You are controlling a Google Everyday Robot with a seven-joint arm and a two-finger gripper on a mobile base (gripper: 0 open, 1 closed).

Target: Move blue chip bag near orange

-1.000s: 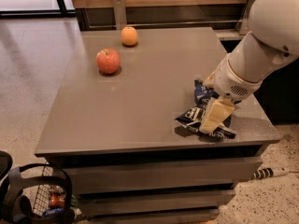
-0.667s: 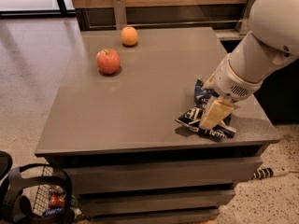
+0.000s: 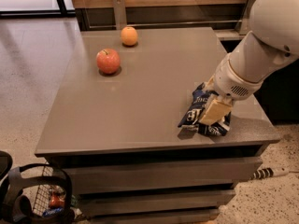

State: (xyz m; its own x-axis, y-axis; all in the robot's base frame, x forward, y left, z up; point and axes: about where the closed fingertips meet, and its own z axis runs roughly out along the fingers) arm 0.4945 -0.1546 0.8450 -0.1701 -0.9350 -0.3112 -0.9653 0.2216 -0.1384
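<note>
We are at the grab step. Our gripper (image 3: 213, 114) sits at four o'clock on the grey counter (image 3: 140, 106), jaws clamped on the blue chip bag (image 3: 193, 112). The orange (image 3: 129, 36) is well apart at eleven o'clock, past the red apple (image 3: 108, 61). Next we must lift the bag and carry it there. A speckled floor (image 3: 28, 78) lies all around.
</note>
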